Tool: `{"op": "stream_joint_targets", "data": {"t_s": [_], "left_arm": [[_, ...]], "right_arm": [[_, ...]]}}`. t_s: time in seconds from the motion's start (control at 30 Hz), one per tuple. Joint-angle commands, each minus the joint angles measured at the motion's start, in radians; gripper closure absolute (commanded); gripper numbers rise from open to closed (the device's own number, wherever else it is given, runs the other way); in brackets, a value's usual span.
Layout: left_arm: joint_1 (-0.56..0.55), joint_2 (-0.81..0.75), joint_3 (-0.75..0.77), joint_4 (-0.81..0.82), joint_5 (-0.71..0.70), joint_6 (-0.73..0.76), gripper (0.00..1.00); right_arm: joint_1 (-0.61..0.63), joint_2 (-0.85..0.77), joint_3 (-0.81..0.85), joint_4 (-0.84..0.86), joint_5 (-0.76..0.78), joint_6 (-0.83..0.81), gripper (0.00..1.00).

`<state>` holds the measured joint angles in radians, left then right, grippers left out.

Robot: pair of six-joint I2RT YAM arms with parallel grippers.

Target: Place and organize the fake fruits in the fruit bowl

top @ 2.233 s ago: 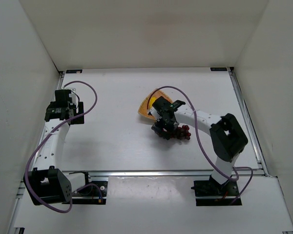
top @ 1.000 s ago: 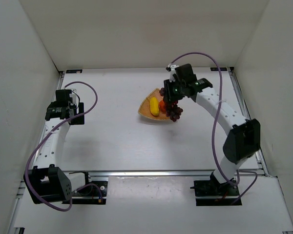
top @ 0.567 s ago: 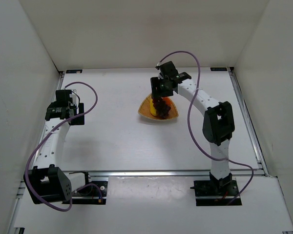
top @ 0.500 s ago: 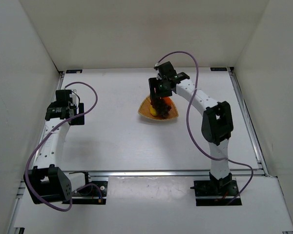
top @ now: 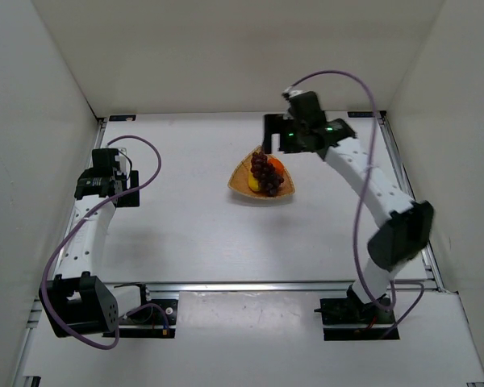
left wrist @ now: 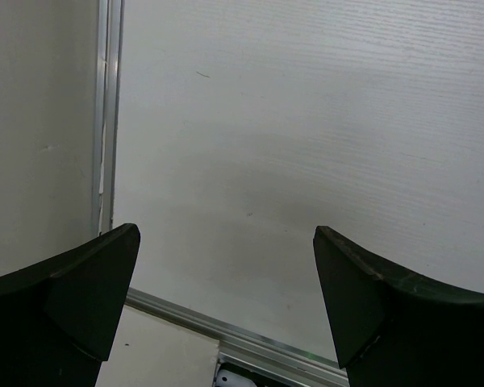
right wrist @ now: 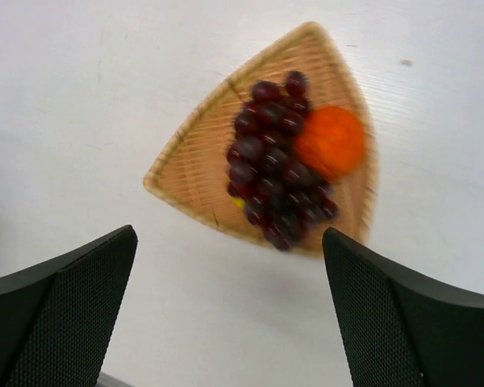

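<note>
The wooden fruit bowl sits mid-table; it also shows in the right wrist view. In it lie the dark grapes, the orange beside them, and the yellow banana, mostly hidden under the grapes; only a yellow sliver of the banana shows in the right wrist view. My right gripper is open and empty, above and behind the bowl. My left gripper is open and empty at the far left, over bare table.
White walls enclose the table on three sides. A metal rail runs along the left edge by my left gripper, and another along the front edge. Purple cables loop from both arms.
My right gripper carried the grapes from the table to the bowl, let them go on top of the banana, and has lifted back and right, open. The left arm has not moved.
</note>
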<state>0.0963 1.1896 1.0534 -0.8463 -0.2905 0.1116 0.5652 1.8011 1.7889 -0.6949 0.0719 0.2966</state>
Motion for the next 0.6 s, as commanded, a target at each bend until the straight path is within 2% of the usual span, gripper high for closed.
{"op": "stream_joint_targets", "data": {"t_s": [0.0, 0.1, 0.13, 0.17, 0.23, 0.33, 0.43, 0.57], "left_arm": [[0.005, -0.019, -0.013, -0.005, -0.004, -0.009, 0.00], [0.014, -0.028, -0.023, -0.005, -0.004, -0.018, 0.00], [0.014, -0.028, -0.023, -0.005, 0.005, -0.018, 0.00], [0.014, -0.028, -0.023, -0.005, 0.014, -0.018, 0.00], [0.014, -0.038, -0.032, -0.005, 0.036, -0.018, 0.00], [0.023, -0.038, -0.032, -0.005, 0.036, -0.027, 0.00], [0.023, -0.038, -0.032, -0.005, 0.036, -0.027, 0.00], [0.023, -0.047, -0.032, -0.005, 0.045, -0.027, 0.00]], "right_arm": [[-0.143, -0.228, -0.115, -0.003, -0.003, 0.065, 0.00], [-0.336, -0.377, -0.343, -0.003, -0.079, 0.088, 0.00], [-0.450, -0.444, -0.403, 0.008, -0.125, 0.088, 0.00], [-0.506, -0.477, -0.516, 0.008, -0.221, 0.088, 0.00], [-0.649, -0.540, -0.610, 0.017, -0.273, 0.066, 0.00], [-0.793, -0.551, -0.729, -0.018, -0.331, 0.040, 0.00], [-0.887, -0.560, -0.805, -0.031, -0.383, 0.013, 0.00], [-0.913, -0.571, -0.829, -0.031, -0.362, 0.024, 0.00]]}}
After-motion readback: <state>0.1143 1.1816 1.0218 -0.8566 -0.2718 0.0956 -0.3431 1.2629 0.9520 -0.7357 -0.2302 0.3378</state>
